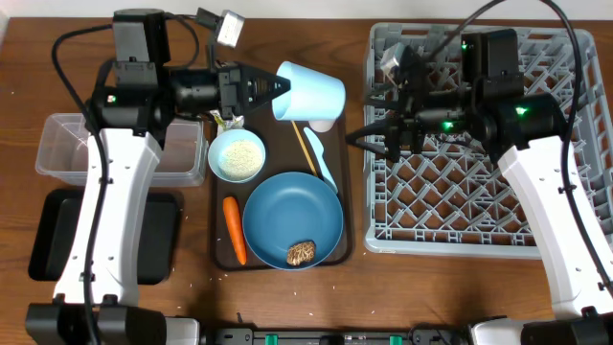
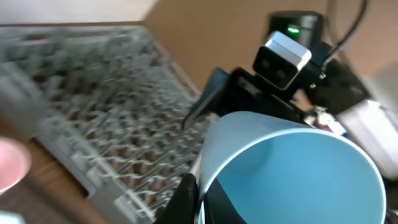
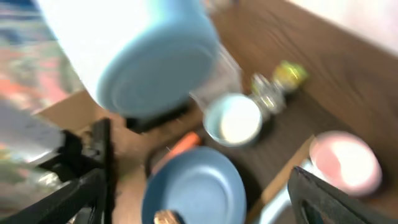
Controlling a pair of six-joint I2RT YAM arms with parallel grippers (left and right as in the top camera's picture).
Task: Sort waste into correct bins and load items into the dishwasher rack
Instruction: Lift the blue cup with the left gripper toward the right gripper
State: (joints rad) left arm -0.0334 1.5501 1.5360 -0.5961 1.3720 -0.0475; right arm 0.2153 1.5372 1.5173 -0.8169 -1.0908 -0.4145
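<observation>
Nearest our side of the surface, the blue plate is lying on the brown tray with the brown food piece on it. The carrot is lying just beside the plate's left rim. None of this waste is sitting yet in the clear tub or the black tray off to the left. Farther back, the light-blue bowl is holding the rice, and the pale-blue knife is resting beside the plate's far rim. Farther again, the left hand is pinching the rim of the light-blue cup. It is holding the cup on its side in the air over the tray's far end, base toward the dishwasher rack. The pink cup is standing beneath it and the wrapper is lying under the left hand. The right hand is hanging over the rack's left edge with its fingers spread wide and nothing between them, facing the cup's base. We are judging the step to be moving this cup to the rack, perhaps by a pass between hands. To do it well, we are advising that the right fingers straddle the cup body squarely and close fully before the left lets go. The cup should then go mouth down between pegs.
</observation>
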